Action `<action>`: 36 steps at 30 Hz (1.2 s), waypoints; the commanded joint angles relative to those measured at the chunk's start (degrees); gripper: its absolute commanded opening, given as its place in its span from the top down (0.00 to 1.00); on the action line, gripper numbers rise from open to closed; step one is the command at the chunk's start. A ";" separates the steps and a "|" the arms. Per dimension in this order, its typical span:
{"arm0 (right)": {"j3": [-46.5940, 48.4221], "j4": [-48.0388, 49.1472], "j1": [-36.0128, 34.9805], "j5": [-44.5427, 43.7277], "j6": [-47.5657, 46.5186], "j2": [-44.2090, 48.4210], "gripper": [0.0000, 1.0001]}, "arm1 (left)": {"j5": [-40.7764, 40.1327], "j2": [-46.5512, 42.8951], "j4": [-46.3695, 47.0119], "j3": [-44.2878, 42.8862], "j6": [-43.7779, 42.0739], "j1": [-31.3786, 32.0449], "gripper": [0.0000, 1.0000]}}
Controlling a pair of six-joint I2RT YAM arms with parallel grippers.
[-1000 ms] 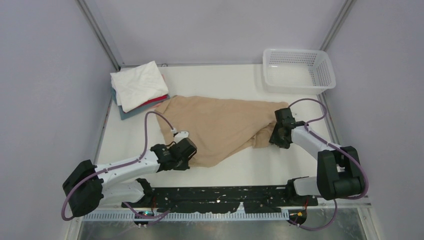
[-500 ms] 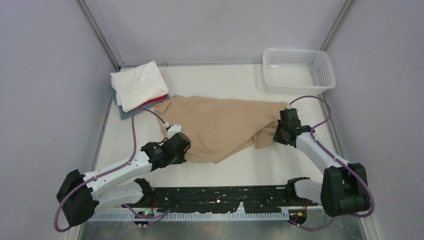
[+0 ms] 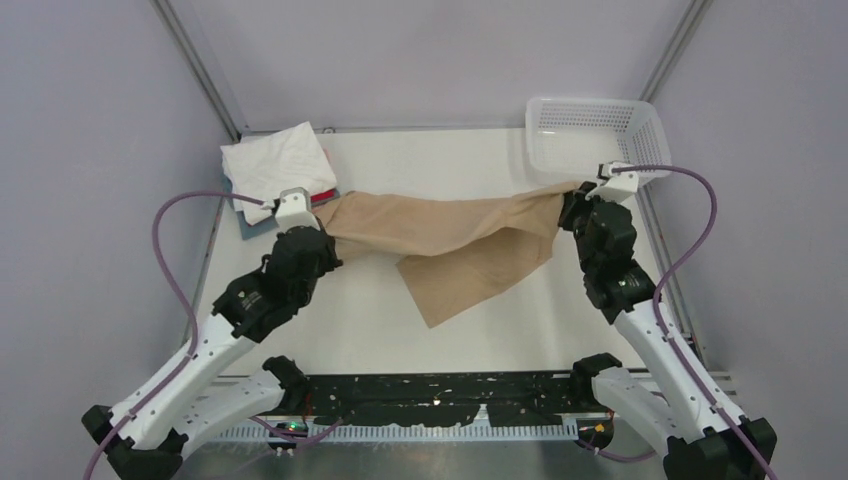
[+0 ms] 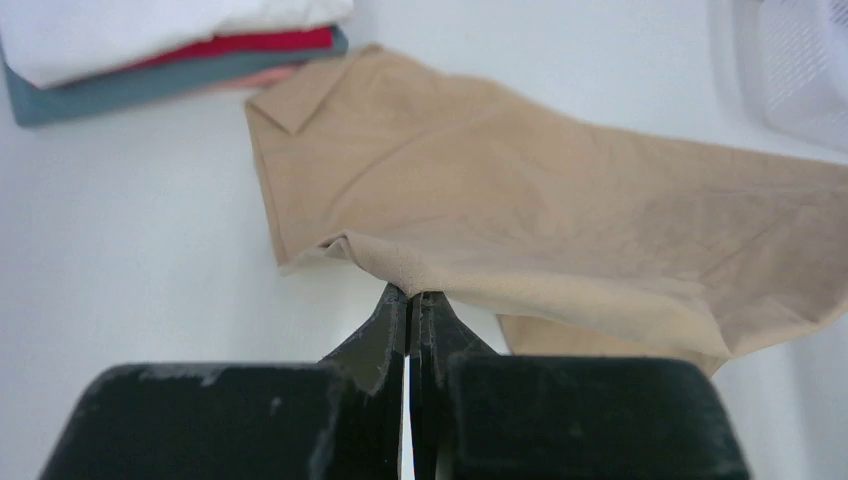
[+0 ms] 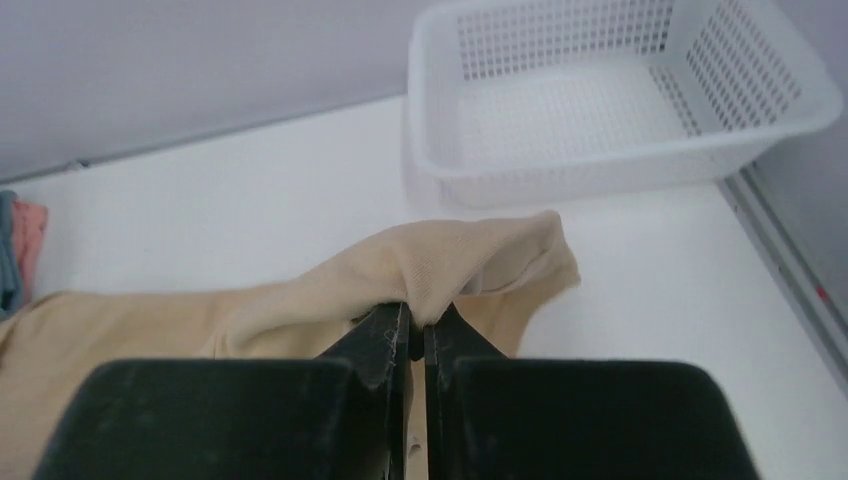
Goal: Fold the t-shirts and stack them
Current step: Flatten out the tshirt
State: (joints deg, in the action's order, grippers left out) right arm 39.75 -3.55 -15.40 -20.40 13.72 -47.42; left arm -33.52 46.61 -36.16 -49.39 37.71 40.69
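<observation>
The tan t-shirt (image 3: 450, 235) hangs stretched between my two grippers above the table, its lower part drooping to a point near the middle. My left gripper (image 3: 322, 228) is shut on its left edge, and the cloth is pinched at the tips in the left wrist view (image 4: 410, 292). My right gripper (image 3: 572, 205) is shut on its right edge, seen in the right wrist view (image 5: 418, 310). A stack of folded t-shirts, white (image 3: 275, 165) on red (image 3: 322, 196) on grey-blue (image 3: 255, 228), lies at the back left, just behind my left gripper.
A white plastic mesh basket (image 3: 595, 140) stands at the back right, just behind my right gripper; it also shows in the right wrist view (image 5: 600, 100). Grey walls close in the table on the left, back and right.
Both grippers have risen and moved toward the back and outward, lifting the tan t-shirt off the table and pulling it taut between them. The folded stack has not moved.
</observation>
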 commanded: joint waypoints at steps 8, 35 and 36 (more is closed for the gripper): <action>27.35 9.53 -0.86 6.29 -12.12 4.26 0.94 | -5.96 -8.23 6.75 -24.91 -21.17 -0.43 1.00; 68.59 -17.56 -0.73 32.33 -9.53 3.87 0.94 | 8.80 -9.94 -7.59 -55.57 -27.65 -0.43 1.00; 66.68 -17.33 -0.75 32.03 -9.55 3.67 0.94 | 5.22 -9.67 -6.57 -53.73 -27.88 -0.43 1.00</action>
State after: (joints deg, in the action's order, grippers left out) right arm 110.13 -22.26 -16.34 13.28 3.42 -42.44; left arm -15.05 34.76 -44.73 -107.31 11.51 40.49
